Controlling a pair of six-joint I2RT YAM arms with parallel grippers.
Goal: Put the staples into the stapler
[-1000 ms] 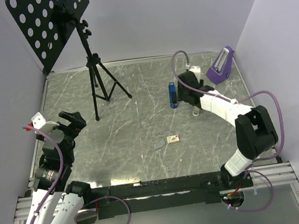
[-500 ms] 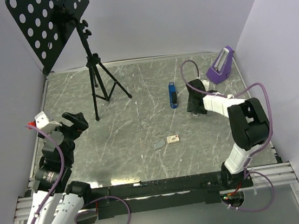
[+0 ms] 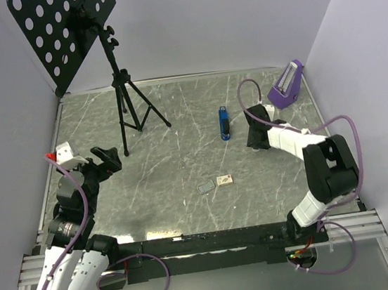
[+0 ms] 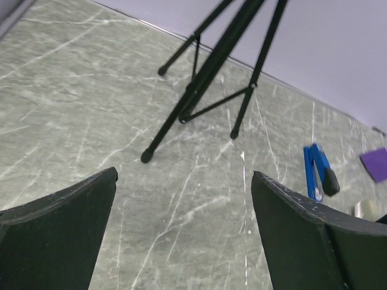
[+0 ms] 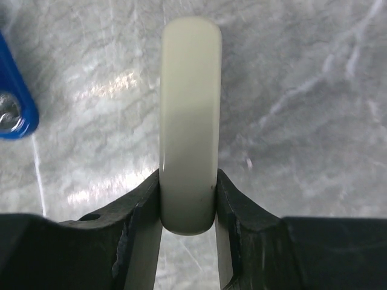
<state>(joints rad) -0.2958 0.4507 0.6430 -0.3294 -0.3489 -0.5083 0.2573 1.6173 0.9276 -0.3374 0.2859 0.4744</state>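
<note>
The blue stapler lies right of the table's middle; it also shows in the left wrist view and its end at the left edge of the right wrist view. The staples box, pale with reddish print, and the small grey tray piece lie side by side nearer the front. My right gripper is low on the table just right of the stapler, shut on a cream rounded object that stands between its jaws. My left gripper is open and empty at the left.
A black music stand on a tripod stands at the back left; its legs show in the left wrist view. A purple object sits at the back right corner. White walls close in the table.
My right gripper has drawn back from beside the stapler toward the near right and come down round the cream object. My left gripper has shifted a little to the right.
</note>
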